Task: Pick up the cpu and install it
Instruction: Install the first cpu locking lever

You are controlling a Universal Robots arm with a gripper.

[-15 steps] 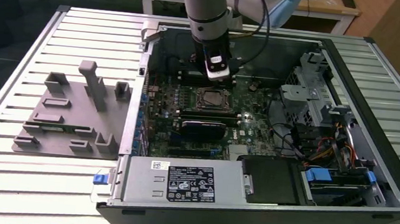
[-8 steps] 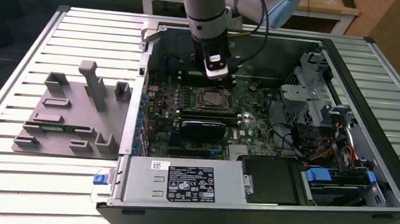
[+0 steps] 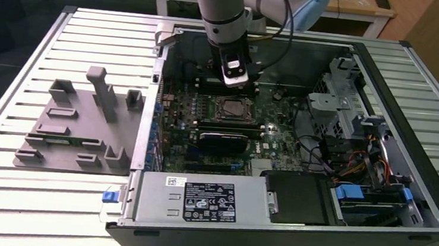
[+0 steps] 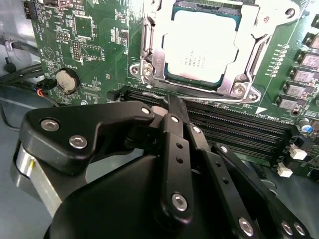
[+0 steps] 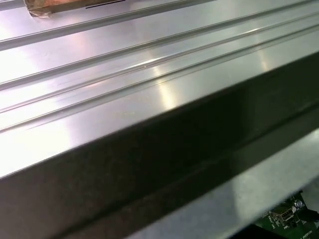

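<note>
CPU sitting in the socket, arm hovering beside it.

The gripper (image 4: 172, 107) is hanging with fingers pressed together, holding nothing, just beside the cpu (image 4: 202, 47), which is lying seated in the socket (image 4: 149, 59); seemingly, installation is finishing, calling for latching.

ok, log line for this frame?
cpu: seated in socket | hand: empty, beside socket, above memory slots | case: open

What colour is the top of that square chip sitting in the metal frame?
Silvery-grey, on the cpu, clearest in the second wrist view.
</note>
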